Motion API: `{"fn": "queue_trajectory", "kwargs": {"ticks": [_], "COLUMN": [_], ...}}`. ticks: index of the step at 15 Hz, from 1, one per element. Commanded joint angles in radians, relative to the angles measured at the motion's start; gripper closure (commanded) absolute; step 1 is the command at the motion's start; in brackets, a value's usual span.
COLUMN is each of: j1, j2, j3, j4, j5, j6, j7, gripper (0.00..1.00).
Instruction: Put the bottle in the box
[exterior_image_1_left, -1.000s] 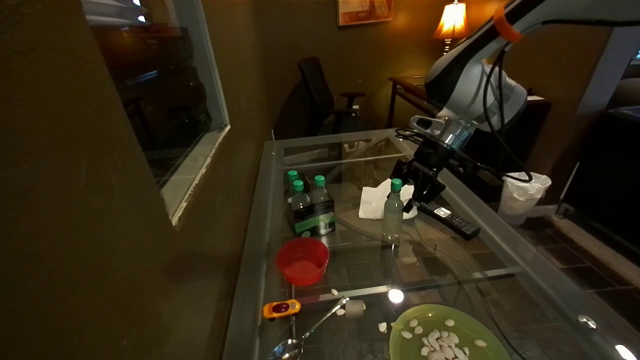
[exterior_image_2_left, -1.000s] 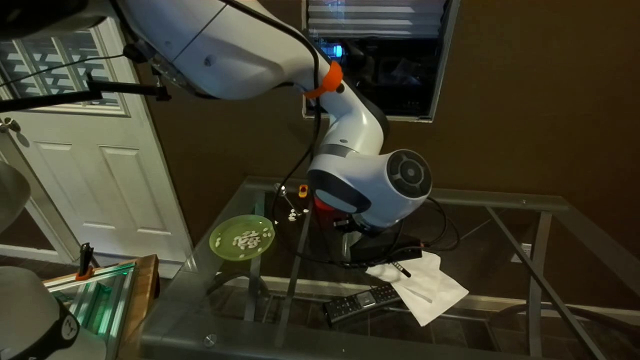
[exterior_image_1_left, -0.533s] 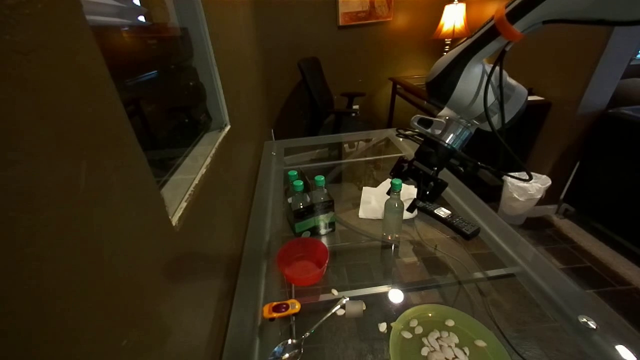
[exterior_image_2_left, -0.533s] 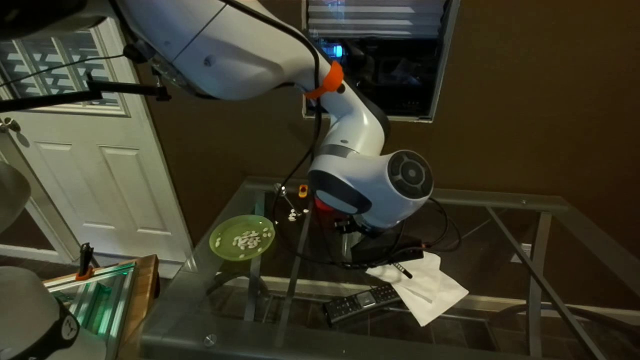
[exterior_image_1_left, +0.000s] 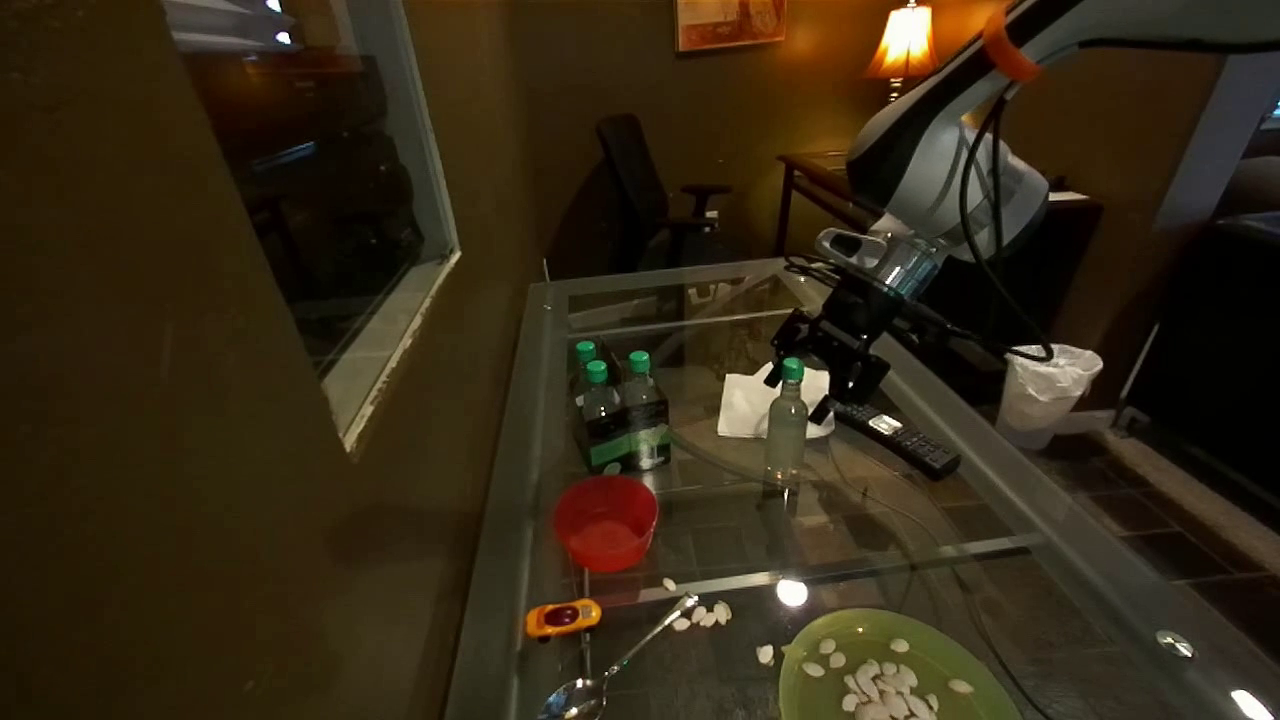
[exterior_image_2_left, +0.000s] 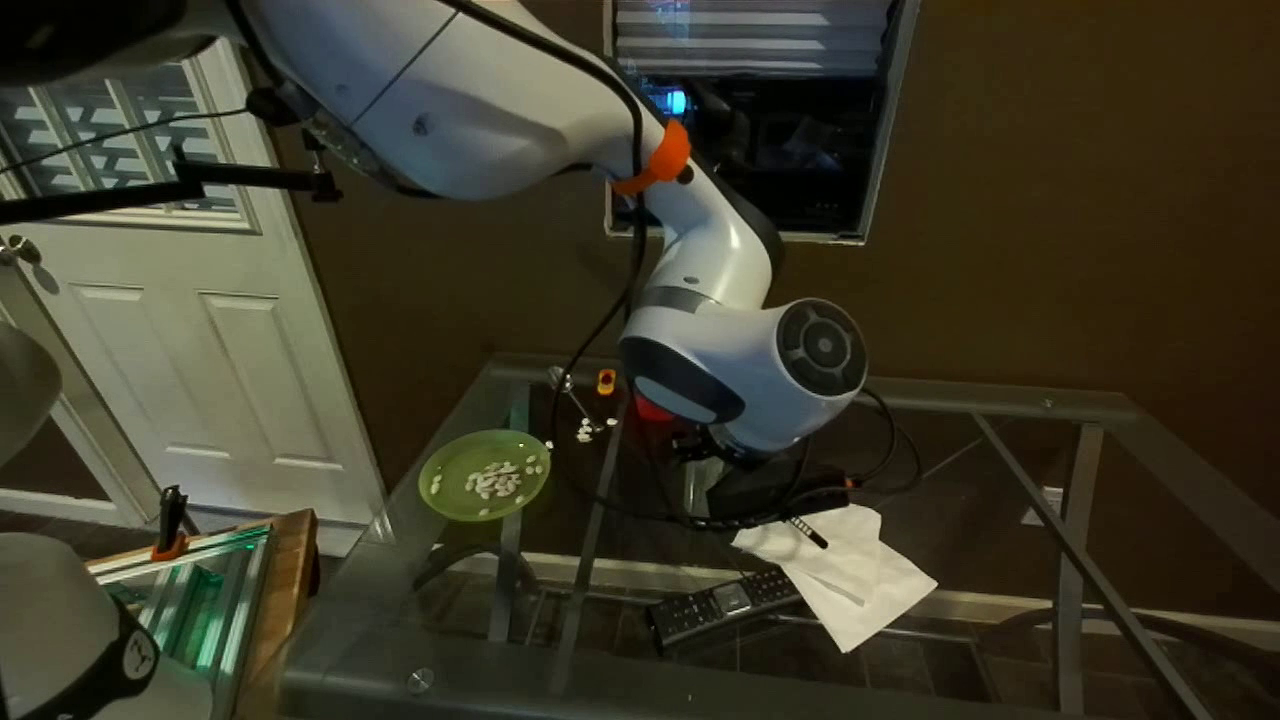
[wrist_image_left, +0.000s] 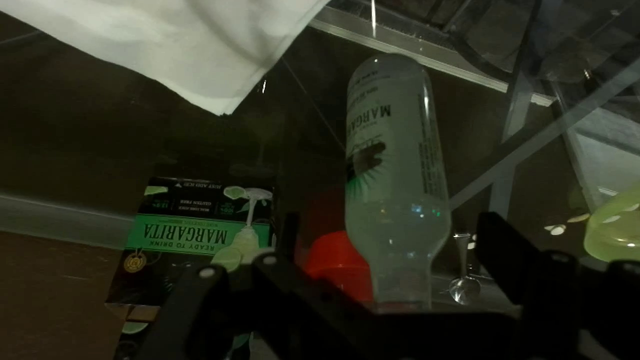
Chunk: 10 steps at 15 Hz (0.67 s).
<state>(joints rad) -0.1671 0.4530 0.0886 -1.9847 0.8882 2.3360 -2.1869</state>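
Note:
The bottle (exterior_image_1_left: 786, 435), clear with a green cap and pale label, stands upright on the glass table. In the wrist view, which is upside down, the bottle (wrist_image_left: 397, 165) rises between the fingers with a gap at each side; its cap is hidden. My gripper (exterior_image_1_left: 797, 396) is open around the upper bottle, apparently not touching it. The wrist view has the gripper (wrist_image_left: 390, 222) with its dark fingertips spread wider than the bottle. The box (exterior_image_1_left: 630, 442), a low dark carton with a green band, holds several green-capped bottles. It also shows in the wrist view, the box (wrist_image_left: 187, 237) lying left of the bottle.
A red cup (exterior_image_1_left: 606, 522) stands close to the box. A green plate (exterior_image_1_left: 880, 660) with pale chips, a spoon (exterior_image_1_left: 635, 650) and a toy car (exterior_image_1_left: 563, 618) are on the table. Near the gripper lie white paper (exterior_image_1_left: 743, 405) and a black remote (exterior_image_1_left: 897, 440). A wall runs alongside.
My gripper's fingers have spread wider, one now showing to the left of the bottle's cap. The arm has shifted only slightly. The bottle and box have stayed in place.

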Motion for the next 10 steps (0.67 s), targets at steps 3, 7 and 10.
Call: {"fn": "queue_trajectory", "kwargs": {"ticks": [3, 7, 10], "j1": [-0.013, -0.002, 0.022], "j2": [0.052, 0.051, 0.003], "j3": [0.008, 0.002, -0.001], "j4": [0.049, 0.049, 0.031], "j5": [0.046, 0.03, 0.022], "j6": [-0.037, -0.027, -0.016], "j7": [-0.058, -0.035, 0.049], "gripper": [0.24, 0.63, 0.73]}}
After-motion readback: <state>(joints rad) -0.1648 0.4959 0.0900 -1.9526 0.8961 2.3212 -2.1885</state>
